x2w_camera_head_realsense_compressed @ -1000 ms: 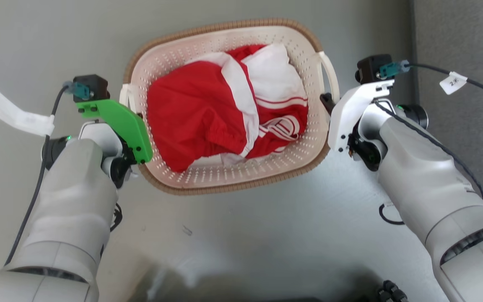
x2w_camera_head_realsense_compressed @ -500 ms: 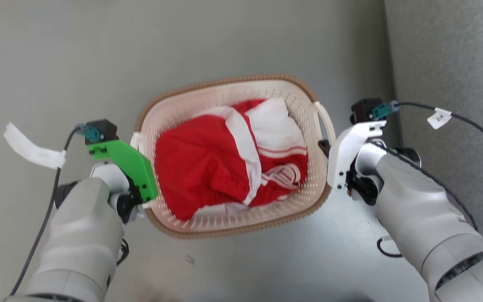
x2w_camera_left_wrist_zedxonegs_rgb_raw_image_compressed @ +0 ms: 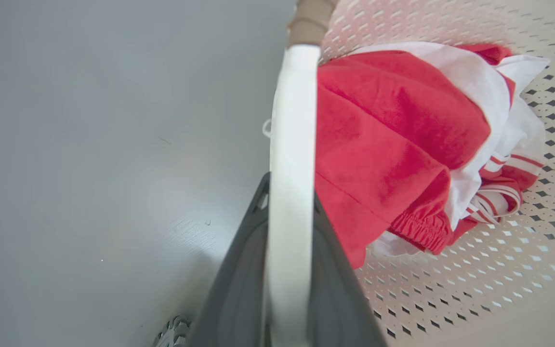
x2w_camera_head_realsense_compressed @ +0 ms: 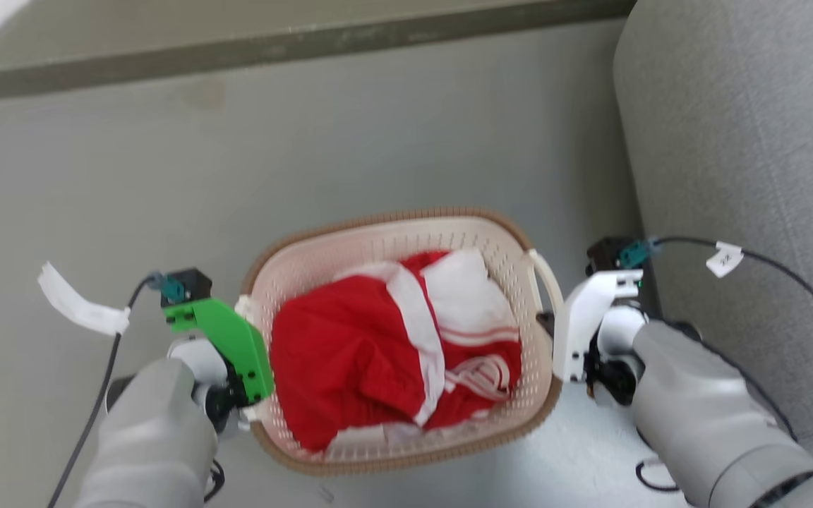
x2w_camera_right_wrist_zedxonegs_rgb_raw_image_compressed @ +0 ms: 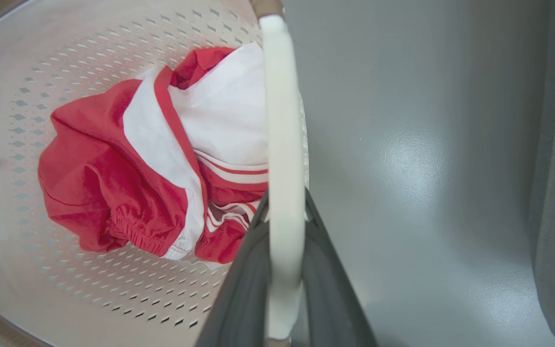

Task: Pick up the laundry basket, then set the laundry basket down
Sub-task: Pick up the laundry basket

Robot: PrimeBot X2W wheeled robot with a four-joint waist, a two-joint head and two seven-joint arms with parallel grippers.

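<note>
Laundry basket [x2w_camera_head_realsense_compressed: 378, 243] gripped at both ends. Left claw [x2w_camera_left_wrist_zedxonegs_rgb_raw_image_compressed: 289, 190] clamped on the left handle [x2w_camera_left_wrist_zedxonegs_rgb_raw_image_compressed: 293, 111], dark fingers either side of the white loop. Right claw [x2w_camera_right_wrist_zedxonegs_rgb_raw_image_compressed: 284, 202] clamped the same way on the right handle [x2w_camera_right_wrist_zedxonegs_rgb_raw_image_compressed: 282, 120]. Both holds sit about mid-loop and look square.

Outward: green plate [x2w_camera_head_realsense_compressed: 226, 342] on the left wrist, white plate [x2w_camera_head_realsense_compressed: 583, 317] on the right wrist. The laundry basket sits between the two arms, roughly level, long side across the head view. Inside it, red and white clothes [x2w_camera_head_realsense_compressed: 350, 360], bunched, below the brown rim. Around it grey floor [x2w_camera_head_realsense_compressed: 308, 141], a grey couch [x2w_camera_head_realsense_compressed: 745, 141] just beside the right arm, and a dark strip [x2w_camera_head_realsense_compressed: 308, 42] along the floor's far edge.

Progress, my read: grasp done, pick-up looks under way or done, but I cannot confirm a gap under the basket from these views. Left to do: set it down flat, then open both claws and back off the handles.

Writing: paper tag [x2w_camera_head_realsense_compressed: 724, 259] on the right cable has a dark mark, too small to read. White tag [x2w_camera_head_realsense_compressed: 78, 307] on the left cable, blank as far as visible. No brand seen on the basket; the clothes carry stripes, no lettering legible
</note>
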